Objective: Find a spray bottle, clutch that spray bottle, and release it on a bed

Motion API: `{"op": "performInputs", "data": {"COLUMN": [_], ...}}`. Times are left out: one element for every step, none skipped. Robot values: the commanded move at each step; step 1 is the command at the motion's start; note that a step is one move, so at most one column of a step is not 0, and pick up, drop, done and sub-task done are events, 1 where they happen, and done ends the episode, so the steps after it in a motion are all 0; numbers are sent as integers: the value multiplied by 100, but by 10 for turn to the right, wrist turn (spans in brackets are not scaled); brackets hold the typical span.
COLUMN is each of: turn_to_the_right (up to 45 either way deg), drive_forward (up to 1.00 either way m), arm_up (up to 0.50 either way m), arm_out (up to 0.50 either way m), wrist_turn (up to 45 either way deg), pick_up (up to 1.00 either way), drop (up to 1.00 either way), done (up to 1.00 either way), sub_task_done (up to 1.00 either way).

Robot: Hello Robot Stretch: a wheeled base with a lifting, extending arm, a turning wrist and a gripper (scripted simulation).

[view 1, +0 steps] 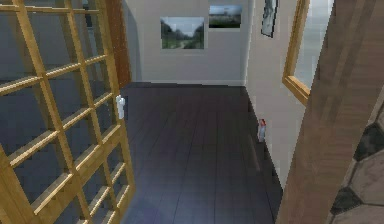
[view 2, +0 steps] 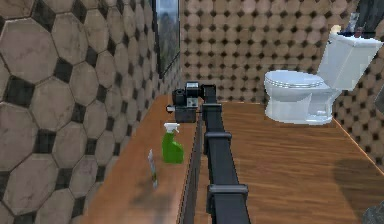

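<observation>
Green spray bottle upright on floor beside wall, just left of arm, closer in than gripper; finger spread and hold impossible to tell.

1 spray btl, 1 toilet

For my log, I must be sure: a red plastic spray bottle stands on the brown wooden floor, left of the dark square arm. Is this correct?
Not quite. The arm side view shows the plastic spray bottle is green, not red. It does stand on the brown wooden floor, left of the dark square arm.
</observation>
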Motion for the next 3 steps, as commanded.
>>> {"op": "performInputs", "data": {"turn_to_the_right": [0, 0, 0], "drive_forward": [0, 0, 0], "arm_up": [-30, 0, 10], "arm_out": [0, 0, 0], "wrist_turn": [0, 0, 0], "pick_up": [0, 100, 0], "drop": [0, 0, 0], "done": [0, 0, 0], "sub_task_done": [0, 0, 0]}}
